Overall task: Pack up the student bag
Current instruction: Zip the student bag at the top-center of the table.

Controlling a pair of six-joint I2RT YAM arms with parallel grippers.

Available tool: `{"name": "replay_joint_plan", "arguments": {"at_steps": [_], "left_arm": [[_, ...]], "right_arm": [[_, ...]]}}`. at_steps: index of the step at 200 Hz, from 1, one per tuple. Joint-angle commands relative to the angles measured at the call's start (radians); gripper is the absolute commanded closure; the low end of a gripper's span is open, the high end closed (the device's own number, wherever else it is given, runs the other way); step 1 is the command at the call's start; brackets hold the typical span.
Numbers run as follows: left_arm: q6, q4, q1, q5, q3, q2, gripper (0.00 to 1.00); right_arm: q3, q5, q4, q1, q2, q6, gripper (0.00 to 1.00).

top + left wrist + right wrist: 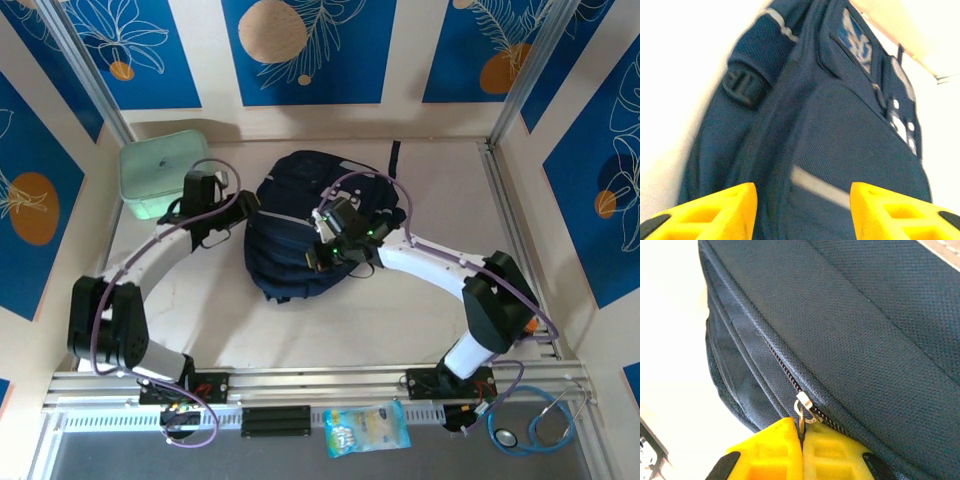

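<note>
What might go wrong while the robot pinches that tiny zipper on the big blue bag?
The right gripper pinches just the small silver zipper pull, which might slip from its shut yellow fingers. The left gripper is open beside the dark navy fabric backpack and grips nothing, so a tug may drag the whole bag across the pale table.

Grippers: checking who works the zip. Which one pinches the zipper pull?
The right gripper, fingers shut on the zipper pull of the student bag; the left gripper stands open.
</note>
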Motion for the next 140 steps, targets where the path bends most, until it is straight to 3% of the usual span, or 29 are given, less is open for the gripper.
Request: {"name": "replay_joint_plan", "arguments": {"at_steps": [1, 42, 65, 140], "left_arm": [[-0.122, 0.09, -0.02, 0.077, -0.108, -0.061, 0.49], [-0.212, 0.078, -0.074, -0.01, -0.16, -0.115, 0.49], [-0.245, 0.107, -0.085, -0.006, -0.164, -0.092, 0.51], [-0.28, 0.184, -0.109, 0.024, -0.133, 0.004, 0.71]], "right_arm": [[0.066, -0.054, 0.061, 0.019, 0.032, -0.017, 1.0], [0.088, -0.055, 0.071, 0.027, 0.055, -0.007, 1.0], [0.085, -0.051, 0.069, 0.028, 0.055, -0.001, 1.0], [0.09, -0.017, 0.046, 0.039, 0.054, 0.0, 1.0]]}}
